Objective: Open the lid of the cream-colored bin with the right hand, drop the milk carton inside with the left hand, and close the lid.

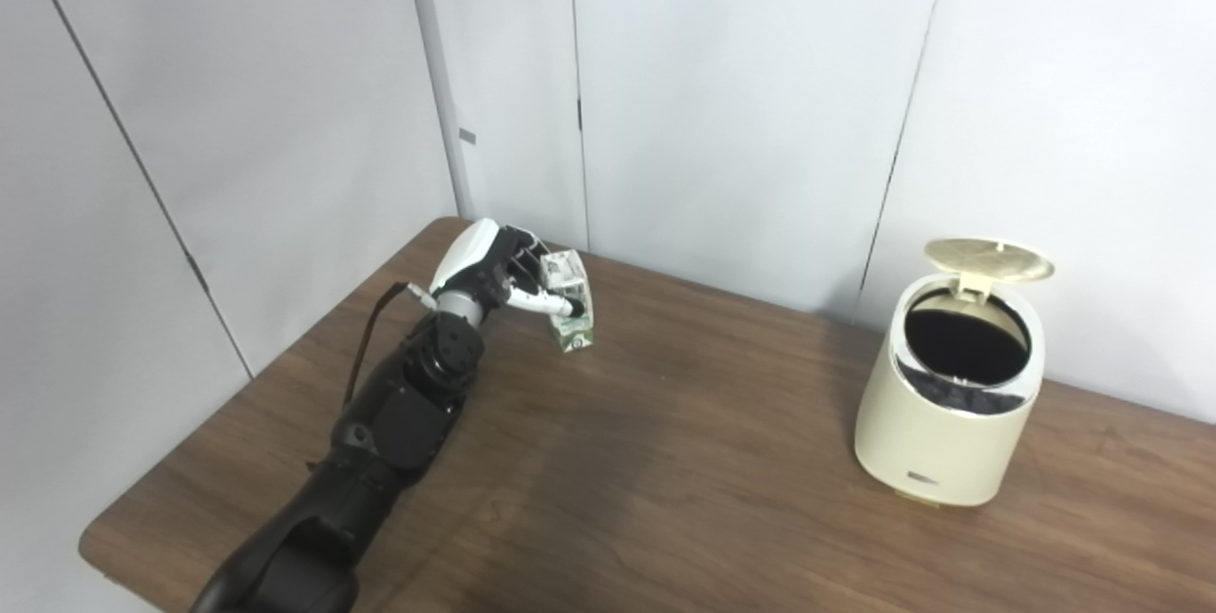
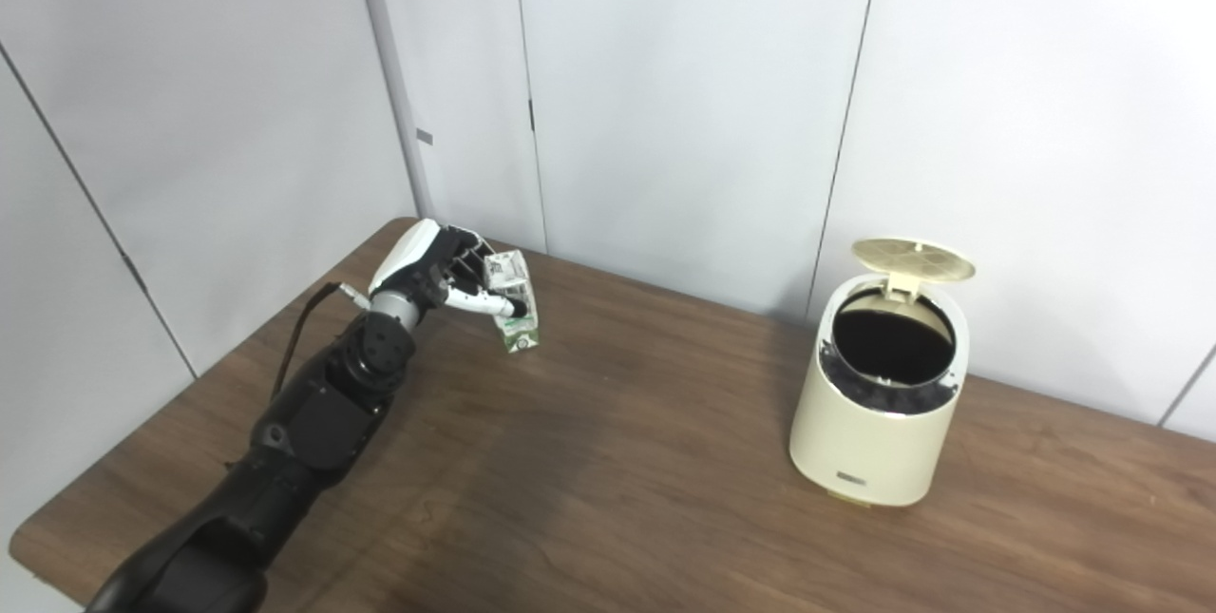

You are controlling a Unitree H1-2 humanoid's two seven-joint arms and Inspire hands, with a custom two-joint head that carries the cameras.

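Lid (image 1: 988,259) is up on my bin (image 1: 940,423) at right; left robot hand (image 1: 494,271) grips the milk carton (image 1: 570,309) at left, drop and closing remain.

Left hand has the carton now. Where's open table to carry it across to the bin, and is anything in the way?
The wooden table is bare between the milk carton in the left hand and the cream-colored bin, lid raised; nothing lies across that stretch. The near edge in front of the bin is bare too. It is tight only behind the bin, near the wall panels.
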